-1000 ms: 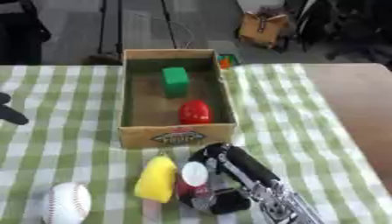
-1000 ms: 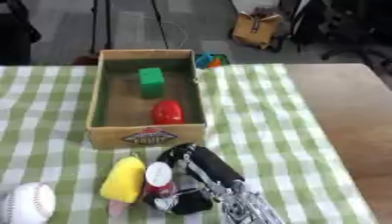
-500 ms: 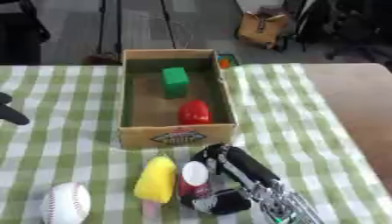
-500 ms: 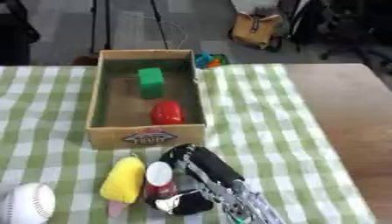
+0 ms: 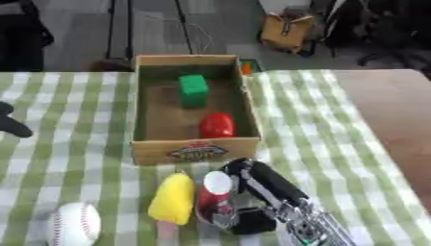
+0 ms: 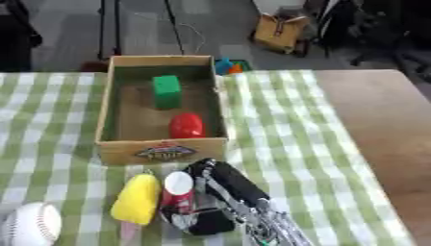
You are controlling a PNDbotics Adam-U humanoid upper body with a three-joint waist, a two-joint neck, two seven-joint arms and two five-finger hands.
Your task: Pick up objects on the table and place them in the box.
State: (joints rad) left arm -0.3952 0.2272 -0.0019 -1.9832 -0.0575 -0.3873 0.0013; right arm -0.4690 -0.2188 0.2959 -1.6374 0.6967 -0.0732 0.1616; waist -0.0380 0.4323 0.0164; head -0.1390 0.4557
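An open cardboard box (image 5: 195, 151) stands mid-table and holds a green block (image 5: 193, 90) and a red rounded object (image 5: 217, 126). In front of it lie a yellow ice-lolly toy (image 5: 172, 198), a red can with a white top (image 5: 215, 196) and, at the lower left, a baseball (image 5: 74, 223). My right hand (image 5: 268, 185) reaches in from the lower right. It lies against the can's right side, with its fingers along the can and its thumb curled under the can's near end. Only a dark part of my left hand (image 5: 10, 124) shows at the left edge.
The table wears a green-and-white checked cloth (image 5: 76, 115), and bare brown tabletop (image 5: 387, 120) shows on the right. Small orange and teal things (image 6: 227, 66) sit just behind the box's far right corner. Dark stands and a brown bag are on the floor beyond.
Almost nothing has moved. My right hand stays at the red can, its arm shifted very slightly.
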